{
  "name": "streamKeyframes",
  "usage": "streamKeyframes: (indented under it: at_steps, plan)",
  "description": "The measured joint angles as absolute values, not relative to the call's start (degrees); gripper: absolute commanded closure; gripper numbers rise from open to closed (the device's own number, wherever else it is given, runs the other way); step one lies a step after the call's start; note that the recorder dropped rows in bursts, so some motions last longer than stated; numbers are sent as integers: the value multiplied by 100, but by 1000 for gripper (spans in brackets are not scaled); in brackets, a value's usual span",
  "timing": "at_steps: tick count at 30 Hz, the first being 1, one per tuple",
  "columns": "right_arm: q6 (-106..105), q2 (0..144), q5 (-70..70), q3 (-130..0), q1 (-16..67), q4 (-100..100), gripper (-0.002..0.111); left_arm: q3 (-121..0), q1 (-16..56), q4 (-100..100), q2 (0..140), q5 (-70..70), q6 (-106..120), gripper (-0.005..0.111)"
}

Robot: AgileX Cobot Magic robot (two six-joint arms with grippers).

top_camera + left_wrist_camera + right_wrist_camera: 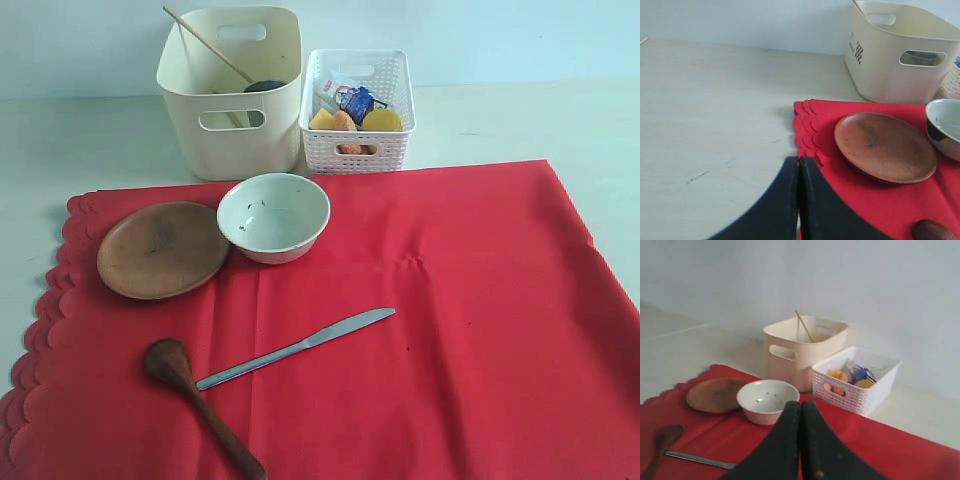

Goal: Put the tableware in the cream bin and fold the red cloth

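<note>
Red cloth [450, 330], unfolded on the worktop, carries near to far: wooden spoon [200, 410], knife [295, 348], brown plate [162, 249], white bowl [273, 216], all unbinned. Cream bin [230, 90] beyond its far edge holds a chopstick [205, 42]. My left gripper [799, 162] and right gripper [800, 407]: clenched, empty.

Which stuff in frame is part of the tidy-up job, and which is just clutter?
Job: plate, bowl, knife, spoon, chopsticks (already in bin), cream bin, red cloth.
Lying about: white basket, the food and carton in it.
</note>
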State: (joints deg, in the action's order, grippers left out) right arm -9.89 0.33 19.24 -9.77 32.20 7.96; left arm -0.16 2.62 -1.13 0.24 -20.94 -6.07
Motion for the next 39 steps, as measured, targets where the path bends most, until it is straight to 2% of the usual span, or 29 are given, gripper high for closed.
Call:
streamKeyframes:
  at_steps: [11,18,39]
  plan:
    - [-989,33,1423,-101,1728,949,108,-16,262,-113,24,-2094,-607,107]
    - [-978,33,1410,-27,1052,972,108,-16,262,-113,24,-2094,-607,107]
    - [-979,33,1421,-27,648,1056,108,-16,262,-113,24,-2094,-607,107]
